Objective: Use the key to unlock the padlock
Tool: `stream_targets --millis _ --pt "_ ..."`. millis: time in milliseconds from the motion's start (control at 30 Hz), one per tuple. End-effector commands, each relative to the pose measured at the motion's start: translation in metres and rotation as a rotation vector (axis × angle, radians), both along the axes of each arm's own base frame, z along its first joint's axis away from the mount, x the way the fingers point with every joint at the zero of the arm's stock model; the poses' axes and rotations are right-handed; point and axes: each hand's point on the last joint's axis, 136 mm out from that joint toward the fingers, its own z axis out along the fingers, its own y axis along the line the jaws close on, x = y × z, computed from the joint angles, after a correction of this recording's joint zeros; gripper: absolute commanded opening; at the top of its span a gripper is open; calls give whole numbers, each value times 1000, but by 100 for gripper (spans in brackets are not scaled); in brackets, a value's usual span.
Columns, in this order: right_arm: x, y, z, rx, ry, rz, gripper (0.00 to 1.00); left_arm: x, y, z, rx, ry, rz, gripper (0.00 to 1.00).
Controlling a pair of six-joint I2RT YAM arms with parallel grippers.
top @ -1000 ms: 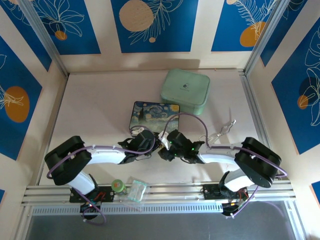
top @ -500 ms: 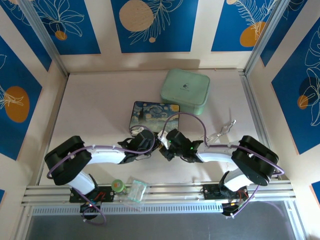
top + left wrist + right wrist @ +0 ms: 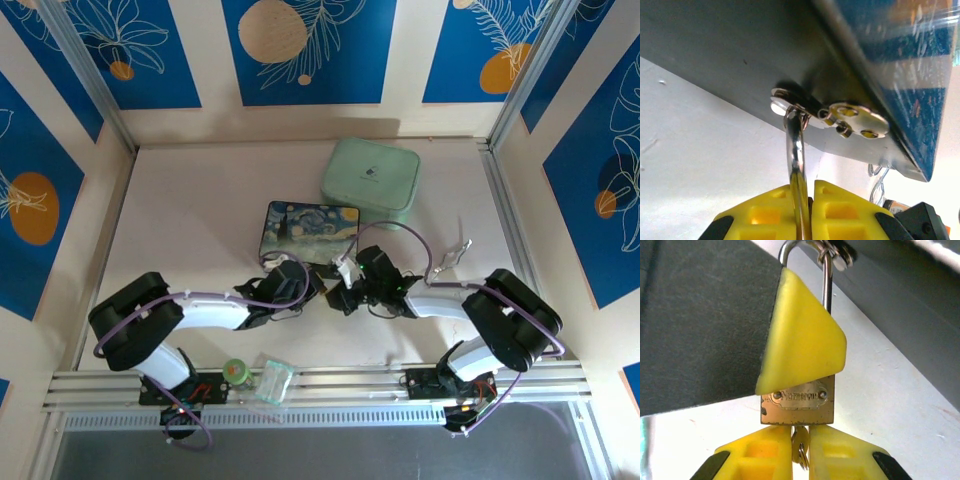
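Observation:
The brass padlock [image 3: 797, 402] hangs by its silver shackle [image 3: 827, 280] from the latch [image 3: 855, 117] on the painted box [image 3: 308, 230]. My left gripper [image 3: 807, 187] is shut on the padlock, which it sees edge-on with the shackle [image 3: 794, 145] rising to the latch. One yellow left finger [image 3: 800, 335] covers the top of the padlock body. My right gripper [image 3: 800, 432] sits just under the padlock, shut on the small key [image 3: 800, 444], whose blade goes into the bottom of the padlock. From above, both grippers meet at the box's near edge, left [image 3: 312, 287] and right [image 3: 345, 295].
A mint-green case [image 3: 370, 183] stands behind the box. Looped silver wire rings [image 3: 450, 258] lie to the right. A green-capped bottle [image 3: 236, 372] and a clear plastic bag [image 3: 272, 383] rest on the rail by the left base.
The right wrist has shifted to the right and turned, with its cable loop swinging right. The left arm has stayed put.

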Motion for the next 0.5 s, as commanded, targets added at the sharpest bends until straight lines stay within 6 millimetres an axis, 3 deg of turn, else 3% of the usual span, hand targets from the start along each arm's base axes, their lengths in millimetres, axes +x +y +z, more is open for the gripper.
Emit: stream_targets --millis 0,467 --pt "13 -9 8 51 24 -71 13 -10 5 -8 15 33 -27 0" --pt "23 -23 6 81 93 -136 20 -11 4 -6 -1 29 -32 0"
